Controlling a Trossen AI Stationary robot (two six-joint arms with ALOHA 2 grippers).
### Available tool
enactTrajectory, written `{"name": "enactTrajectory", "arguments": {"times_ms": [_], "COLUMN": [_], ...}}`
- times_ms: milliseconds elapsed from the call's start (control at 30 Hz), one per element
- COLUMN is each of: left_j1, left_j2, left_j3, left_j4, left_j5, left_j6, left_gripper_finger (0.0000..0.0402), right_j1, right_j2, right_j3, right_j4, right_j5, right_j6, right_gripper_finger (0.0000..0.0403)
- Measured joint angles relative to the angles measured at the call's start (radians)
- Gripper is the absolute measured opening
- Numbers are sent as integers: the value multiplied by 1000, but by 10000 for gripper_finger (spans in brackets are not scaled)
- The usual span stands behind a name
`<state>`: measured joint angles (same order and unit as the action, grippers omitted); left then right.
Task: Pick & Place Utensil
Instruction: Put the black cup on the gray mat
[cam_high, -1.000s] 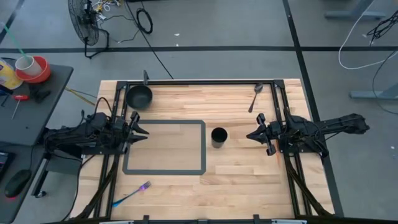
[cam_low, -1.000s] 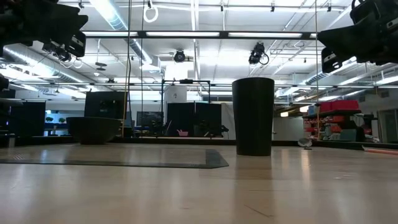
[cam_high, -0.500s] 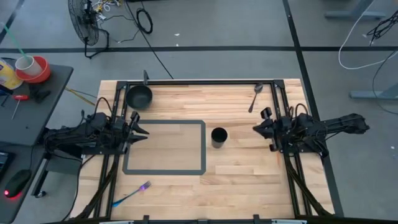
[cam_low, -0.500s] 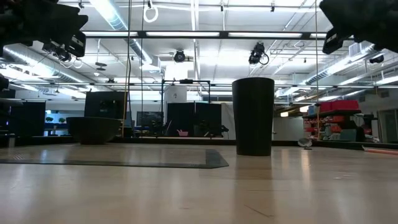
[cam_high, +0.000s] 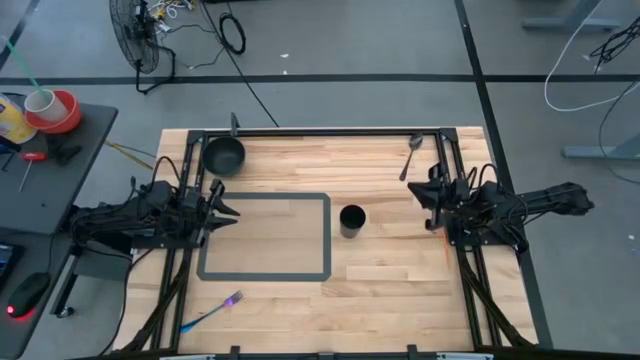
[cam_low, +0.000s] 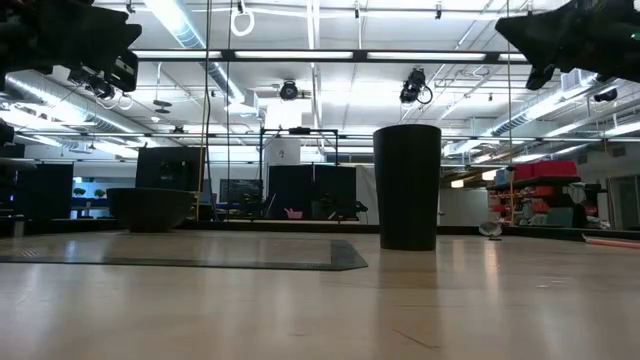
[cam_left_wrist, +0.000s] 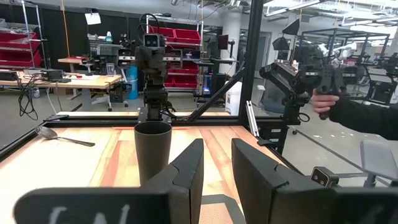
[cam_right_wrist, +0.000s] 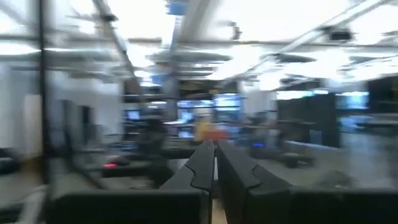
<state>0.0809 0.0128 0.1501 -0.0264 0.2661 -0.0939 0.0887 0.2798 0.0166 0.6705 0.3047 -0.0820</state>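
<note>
A metal spoon (cam_high: 411, 155) lies flat near the table's far right corner, also seen in the left wrist view (cam_left_wrist: 62, 137). A blue-and-purple fork (cam_high: 214, 312) lies near the near left corner. A black cup (cam_high: 352, 220) stands upright mid-table (cam_low: 407, 187). My right gripper (cam_high: 428, 192) hovers shut between cup and spoon, touching nothing (cam_right_wrist: 216, 168). My left gripper (cam_high: 222, 207) waits open at the left side, pointing at the cup (cam_left_wrist: 216, 171).
A black bowl (cam_high: 224, 155) sits at the far left corner (cam_low: 152, 208). A grey taped rectangle (cam_high: 265, 236) marks the table's middle left. Bare wood lies along the near side. A person's hand (cam_left_wrist: 321, 102) shows in the room beyond the table.
My right gripper has risen and swung toward the table's far edge, nearer the spoon, turning as it went; its wrist view is blurred by motion. The cup, spoon, fork and bowl have stayed put.
</note>
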Motion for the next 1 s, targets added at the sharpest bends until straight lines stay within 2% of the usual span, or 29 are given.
{"name": "enactTrajectory", "arguments": {"times_ms": [100,267,400,567,867,933,1000], "left_j1": [0,0,0,0,0,0,0], "left_j2": [0,0,0,0,0,0,0], "left_j3": [0,0,0,0,0,0,0], "left_j4": [0,0,0,0,0,0,0], "left_j5": [0,0,0,0,0,-2,-2], "left_j6": [0,0,0,0,0,0,0], "left_gripper_finger": [87,87,87,87,87,87,87], "right_j1": [0,1,11,35,52,52,52], "right_j2": [0,0,54,164,294,315,339], "right_j3": [0,0,1,1,1,1,1], "right_j4": [30,48,35,40,34,22,12], "right_j5": [49,-89,-148,-151,-192,-200,-230], "right_j6": [16,114,190,190,175,160,124], "right_gripper_finger": [23,26,61,148,350,383,394]}}
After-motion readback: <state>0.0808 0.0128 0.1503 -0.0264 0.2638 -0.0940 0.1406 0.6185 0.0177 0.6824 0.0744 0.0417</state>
